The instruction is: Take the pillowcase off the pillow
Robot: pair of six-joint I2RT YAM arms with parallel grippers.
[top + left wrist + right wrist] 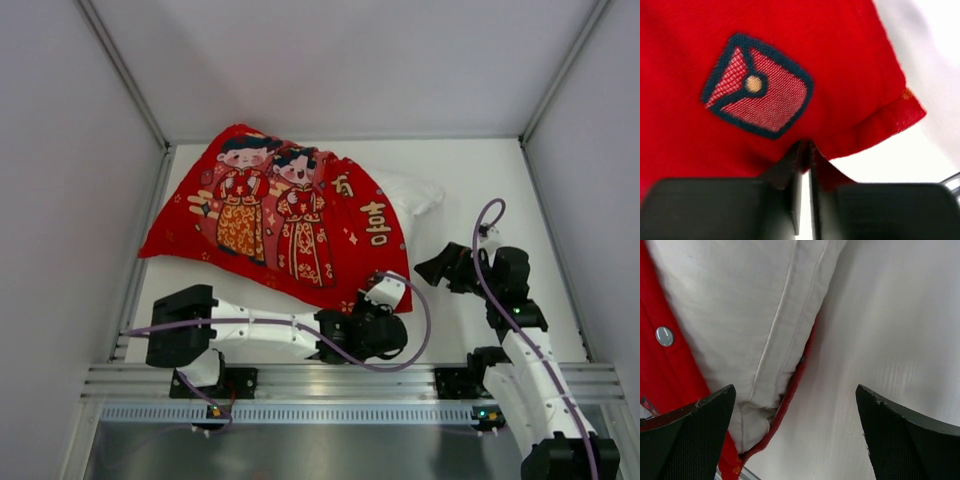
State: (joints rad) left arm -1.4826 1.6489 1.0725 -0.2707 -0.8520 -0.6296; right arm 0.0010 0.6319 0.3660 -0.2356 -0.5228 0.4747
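Observation:
The red pillowcase [280, 215], printed with two cartoon children, lies across the back left of the table with the white pillow [412, 190] poking out of its right end. My left gripper [383, 288] is at the cover's near right corner. In the left wrist view its jaws [805, 150] are pinched on the hem of the red pillowcase [840, 75], just below a blue-edged patch [757, 92]. My right gripper [438, 268] stands open to the right, holding nothing. The right wrist view shows the pillow [765, 315] bulging out of the pillowcase's opening [660, 370], ahead of the gripper [795, 390].
The white table [480, 190] is boxed in by pale walls on the left, back and right. An aluminium rail [340, 380] carrying both arm bases runs along the near edge. A metal snap [664, 336] sits on the cover's hem.

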